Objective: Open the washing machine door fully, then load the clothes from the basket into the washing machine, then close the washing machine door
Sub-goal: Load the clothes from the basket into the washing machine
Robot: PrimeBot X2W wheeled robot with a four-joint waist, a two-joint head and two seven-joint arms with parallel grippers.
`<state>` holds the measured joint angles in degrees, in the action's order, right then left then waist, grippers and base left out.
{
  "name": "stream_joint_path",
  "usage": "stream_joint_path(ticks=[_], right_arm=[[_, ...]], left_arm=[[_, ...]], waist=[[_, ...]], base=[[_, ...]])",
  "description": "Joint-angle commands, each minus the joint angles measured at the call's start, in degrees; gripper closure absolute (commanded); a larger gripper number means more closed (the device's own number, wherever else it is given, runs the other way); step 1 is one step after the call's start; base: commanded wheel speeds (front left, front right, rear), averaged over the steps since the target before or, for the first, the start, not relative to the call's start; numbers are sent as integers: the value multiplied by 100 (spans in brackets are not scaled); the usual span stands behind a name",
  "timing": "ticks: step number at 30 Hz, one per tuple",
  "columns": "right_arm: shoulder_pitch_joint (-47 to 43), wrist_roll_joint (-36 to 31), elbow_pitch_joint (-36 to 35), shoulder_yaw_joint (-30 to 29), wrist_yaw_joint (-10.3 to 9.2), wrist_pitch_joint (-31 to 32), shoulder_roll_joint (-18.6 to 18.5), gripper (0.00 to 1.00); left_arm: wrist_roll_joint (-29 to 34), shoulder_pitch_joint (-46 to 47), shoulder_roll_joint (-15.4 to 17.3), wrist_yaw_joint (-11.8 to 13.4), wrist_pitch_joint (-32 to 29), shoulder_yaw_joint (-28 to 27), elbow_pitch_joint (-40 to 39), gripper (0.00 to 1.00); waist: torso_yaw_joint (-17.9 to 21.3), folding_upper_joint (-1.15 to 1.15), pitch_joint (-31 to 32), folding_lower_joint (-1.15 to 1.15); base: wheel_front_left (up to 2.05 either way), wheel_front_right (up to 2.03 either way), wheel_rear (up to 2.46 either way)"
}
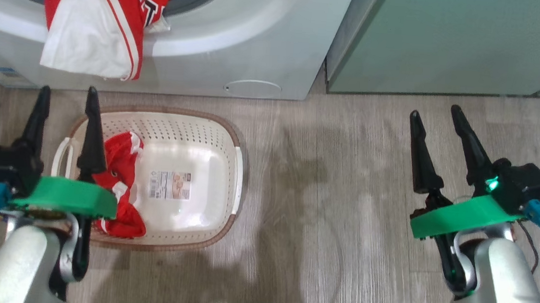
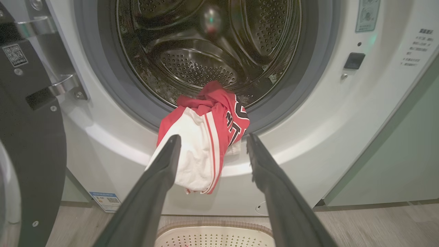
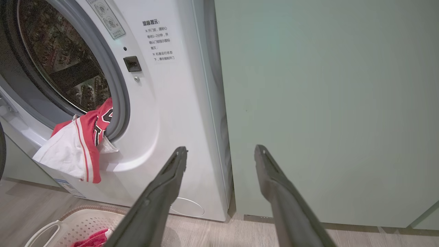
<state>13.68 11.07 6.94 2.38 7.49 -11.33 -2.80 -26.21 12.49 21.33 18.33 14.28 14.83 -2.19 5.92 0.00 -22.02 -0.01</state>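
A red and white garment hangs out of the washing machine mouth, draped over the grey gasket and white front. The steel drum behind it is open. The black door stands swung open at the left. A second red garment lies in the left part of the cream basket on the floor. My left gripper is open above the basket's left end, empty. My right gripper is open, empty, over bare floor.
A pale green cabinet stands right of the washer. Grey wood-look floor spreads between basket and right arm. The open door takes up room at the washer's left side.
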Motion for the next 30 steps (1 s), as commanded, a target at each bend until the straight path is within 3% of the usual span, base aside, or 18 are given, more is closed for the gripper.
stream_joint_path(ticks=[1,15,30], right_arm=[[-105,-45,-208,105,0,34,-8,0],[-319,-29,-365,10,0,175,-8,0],[-308,-4,-436,51,0,176,-8,0]], left_arm=[[85,6,61,-26,69,-218,-133,0],[249,-129,-256,-306,71,-410,93,0],[382,-74,-348,-465,72,-536,246,0]], waist=[[-18,0,140,1],[-107,0,429,1],[-102,0,338,1]], base=[[0,0,0],[0,0,0],[0,0,0]])
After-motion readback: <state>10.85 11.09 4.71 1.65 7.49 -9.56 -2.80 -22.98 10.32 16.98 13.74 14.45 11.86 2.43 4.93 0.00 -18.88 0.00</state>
